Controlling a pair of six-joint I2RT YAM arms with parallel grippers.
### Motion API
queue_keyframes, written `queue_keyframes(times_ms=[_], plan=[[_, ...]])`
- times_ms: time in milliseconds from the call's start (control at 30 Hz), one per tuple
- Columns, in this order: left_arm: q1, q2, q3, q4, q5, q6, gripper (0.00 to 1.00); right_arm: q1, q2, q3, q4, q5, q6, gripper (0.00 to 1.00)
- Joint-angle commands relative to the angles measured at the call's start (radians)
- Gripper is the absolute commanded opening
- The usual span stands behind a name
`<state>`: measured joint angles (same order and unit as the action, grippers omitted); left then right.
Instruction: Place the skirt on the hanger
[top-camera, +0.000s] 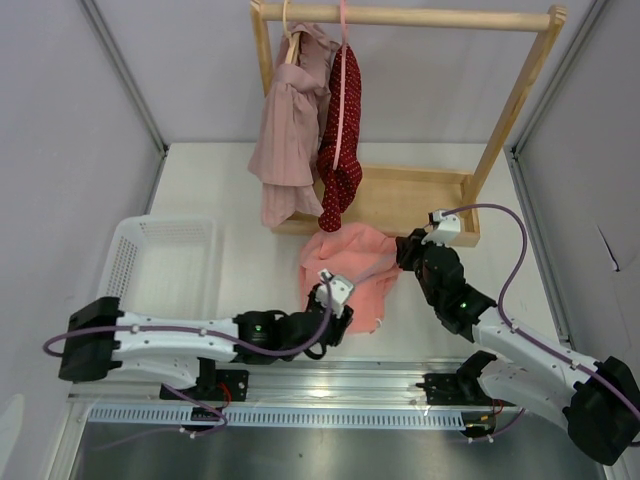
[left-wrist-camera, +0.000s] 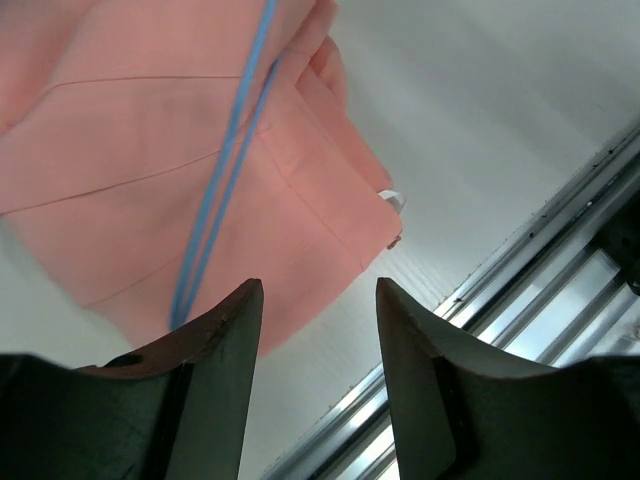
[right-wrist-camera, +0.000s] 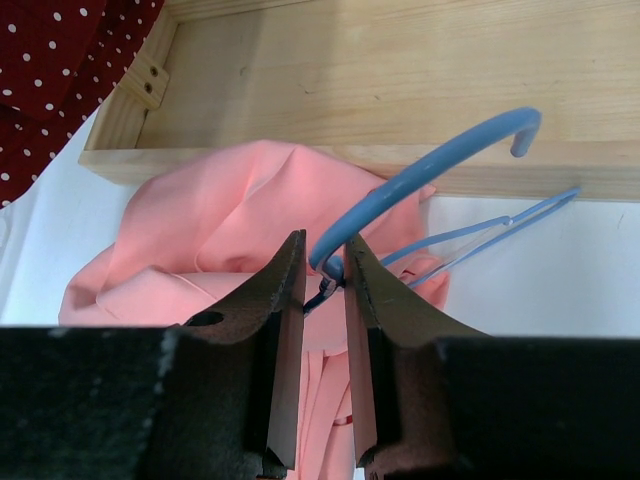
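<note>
Lots of bare white surface (top-camera: 220, 190) lies left and right of the pink skirt (top-camera: 345, 262). The skirt is bunched up against the wooden rack base (right-wrist-camera: 400, 70). Pale walls (top-camera: 60, 120) stand on both sides. The left claw (left-wrist-camera: 318, 290) is wide and holds nothing, just over the skirt's edge. The right claw (right-wrist-camera: 325, 262) squeezes the blue hanger (right-wrist-camera: 430, 165) below its hook.

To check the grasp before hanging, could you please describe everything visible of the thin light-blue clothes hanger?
The thin light-blue clothes hanger looks like coated wire: a thicker curved hook above slim rods forming its frame. It lies across the salmon-pink cloth skirt, its hook pointing toward the wooden rack base. The right gripper is shut on its neck, where hook meets frame. The left wrist view shows two rods lying over the skirt's surface.
</note>
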<state>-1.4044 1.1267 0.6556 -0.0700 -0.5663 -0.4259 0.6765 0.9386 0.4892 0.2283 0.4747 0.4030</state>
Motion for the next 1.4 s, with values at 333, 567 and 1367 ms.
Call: queue_keyframes(times_ms=[333, 567, 1367], plan=[[-0.12, 0.468, 0.349, 0.151, -0.043, 0.113, 0.55, -0.026, 0.022, 0.043, -0.043, 0.047, 0.014, 0.0], [-0.113, 0.66, 0.531, -0.06, -0.004, 0.075, 0.52, -0.032, 0.019, 0.043, -0.049, 0.045, 0.023, 0.0], [-0.039, 0.711, 0.449, 0.038, 0.023, -0.063, 0.48, -0.081, 0.046, 0.086, -0.124, -0.041, 0.089, 0.0]])
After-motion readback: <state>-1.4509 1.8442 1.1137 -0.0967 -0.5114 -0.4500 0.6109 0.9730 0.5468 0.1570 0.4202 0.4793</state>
